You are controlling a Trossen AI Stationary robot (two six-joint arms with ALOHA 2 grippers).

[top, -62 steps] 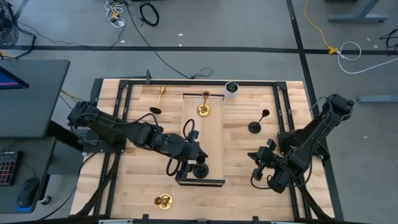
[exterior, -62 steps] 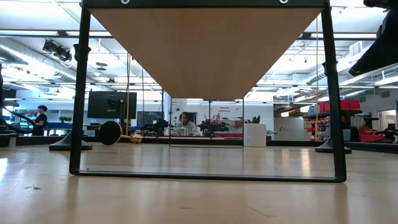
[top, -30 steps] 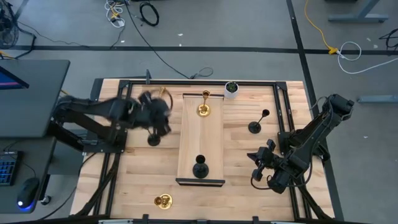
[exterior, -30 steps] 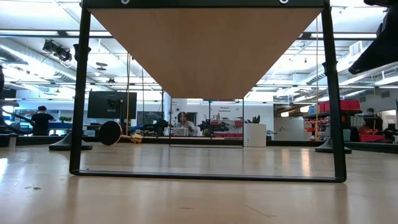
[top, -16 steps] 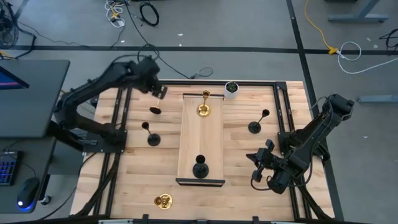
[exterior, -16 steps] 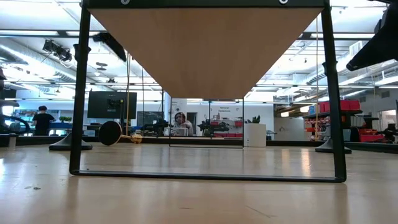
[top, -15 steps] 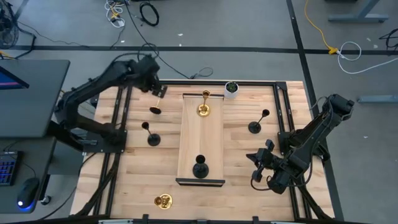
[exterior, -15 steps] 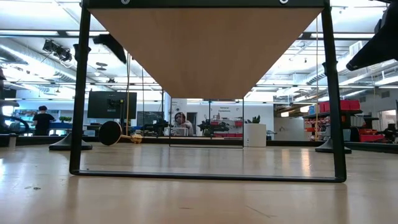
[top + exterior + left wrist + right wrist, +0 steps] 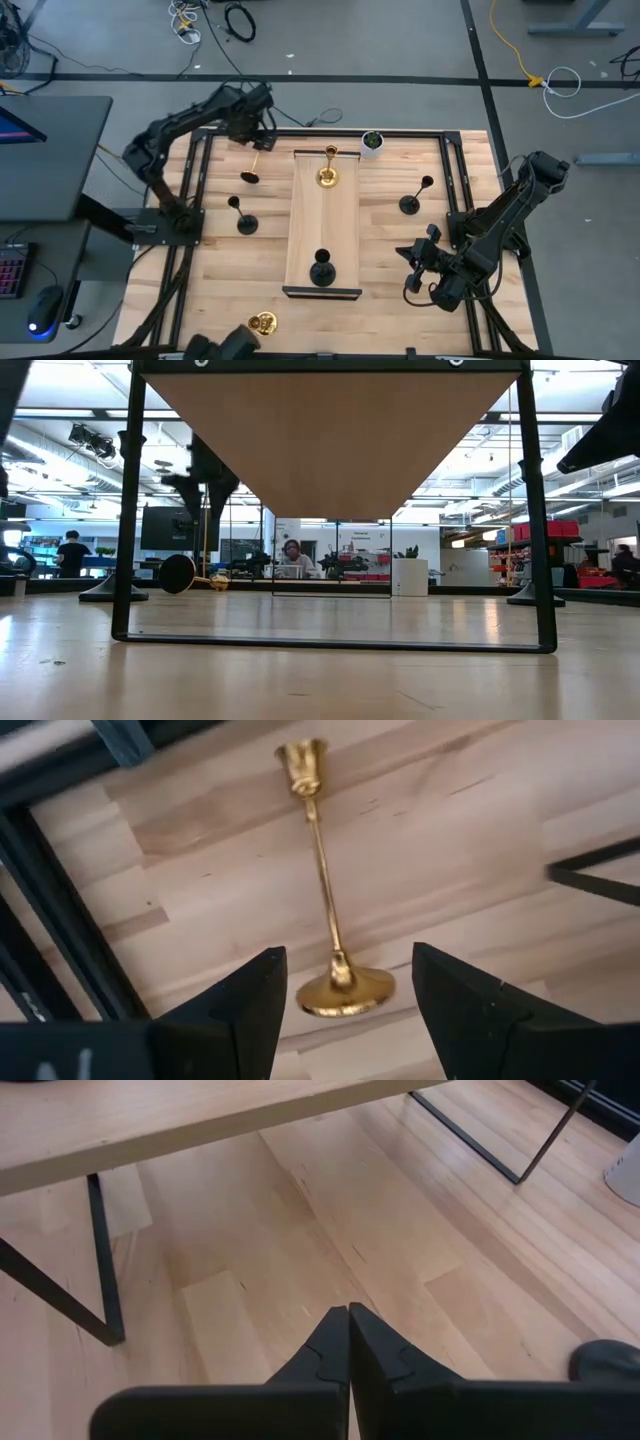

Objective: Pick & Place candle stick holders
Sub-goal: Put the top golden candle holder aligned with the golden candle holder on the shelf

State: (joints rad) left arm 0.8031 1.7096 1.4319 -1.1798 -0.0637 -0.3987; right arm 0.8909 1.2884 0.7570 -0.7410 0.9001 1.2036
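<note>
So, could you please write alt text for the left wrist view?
A gold candle stick holder lies on its side on the wooden table, framed between the open fingers of the left gripper just above it.

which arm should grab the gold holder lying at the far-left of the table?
Left. The left gripper hangs open right over the tipped gold candle stick holder. The right gripper sits shut near the table's right side.

High view looks straight down on the bench (image 9: 390, 260); low view looks level across it; both wrist views face it from close above
</note>
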